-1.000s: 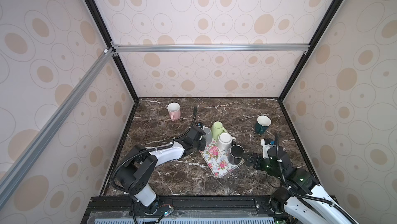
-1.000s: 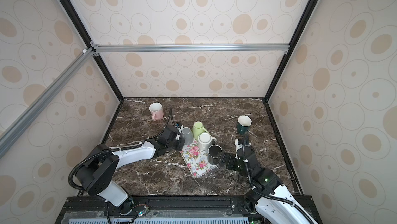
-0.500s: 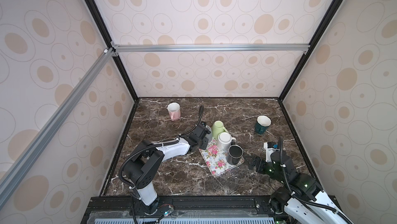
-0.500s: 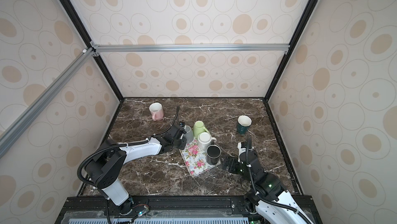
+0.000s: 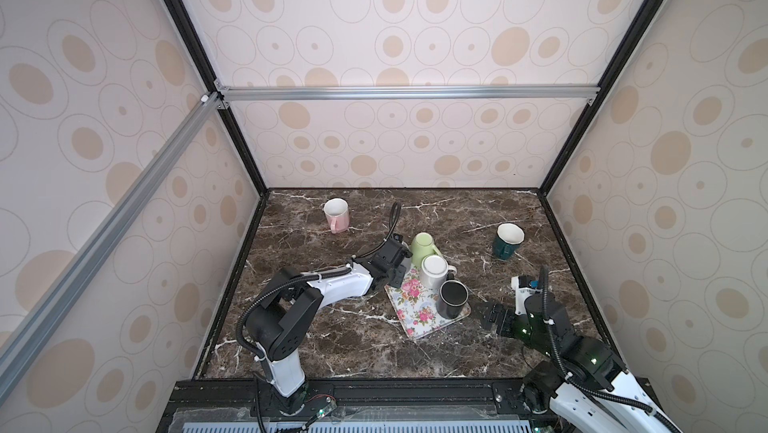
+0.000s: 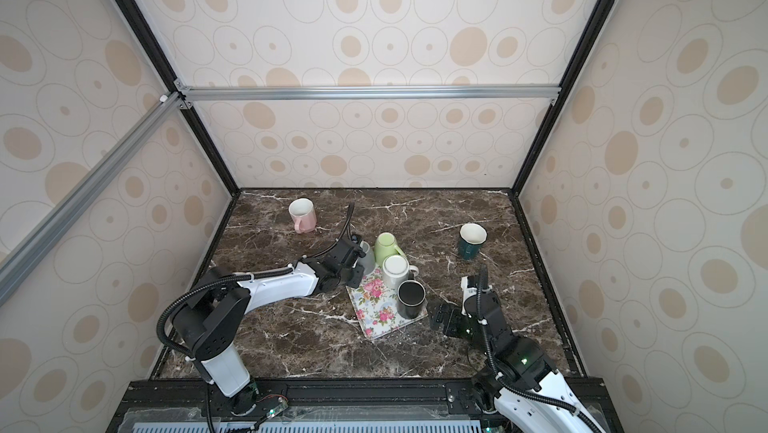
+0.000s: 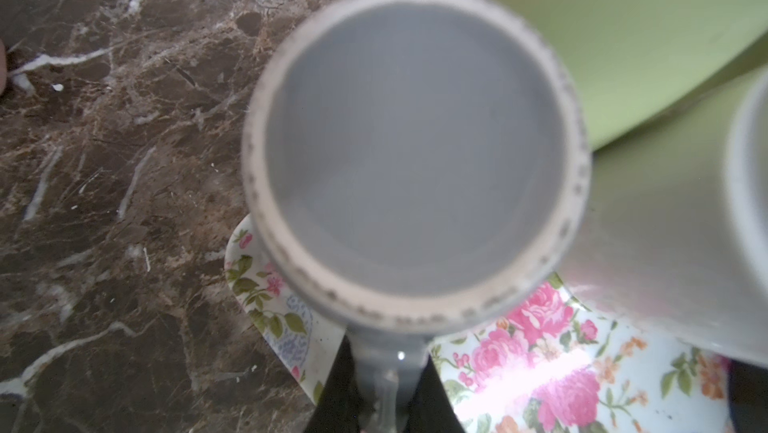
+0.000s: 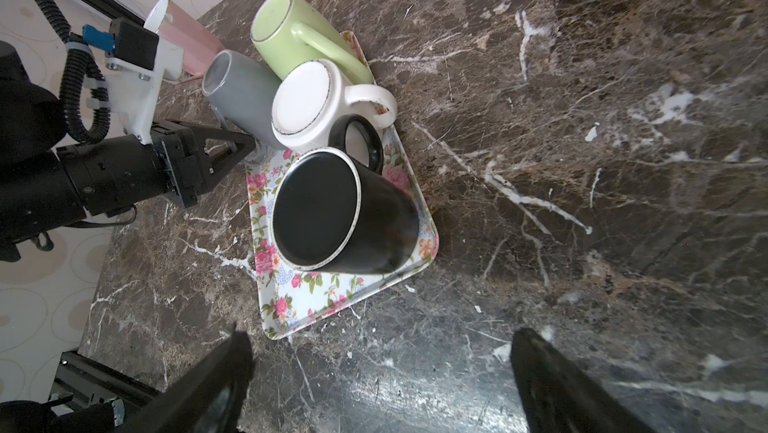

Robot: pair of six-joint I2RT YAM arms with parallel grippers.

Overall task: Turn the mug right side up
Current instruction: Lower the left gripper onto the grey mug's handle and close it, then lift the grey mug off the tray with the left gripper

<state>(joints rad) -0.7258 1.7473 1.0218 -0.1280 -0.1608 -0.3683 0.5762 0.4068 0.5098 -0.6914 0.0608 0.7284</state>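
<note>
The grey mug [image 8: 243, 94] stands base-up at the far left corner of the floral tray [image 8: 291, 298], leaning slightly. Its round base [image 7: 415, 152] fills the left wrist view. My left gripper [image 7: 384, 385] is shut on the grey mug's handle, low beside the tray [image 6: 376, 318], and also shows in the right wrist view [image 8: 245, 146]. In a top view the left gripper [image 6: 353, 262] covers most of the grey mug [image 6: 366, 258]. My right gripper [image 8: 380, 339] hangs open over bare marble to the right of the tray, holding nothing.
A green mug [image 5: 424, 246], a white mug [image 5: 434, 271] and a black mug [image 5: 452, 298] sit base-up, crowded against the grey one. A pink mug [image 5: 336, 214] stands upright at the back left, a dark green mug [image 5: 507, 241] upright at the right.
The left gripper has reached in to the grey mug and shut on its handle. The right arm has drawn back a little toward the front.
</note>
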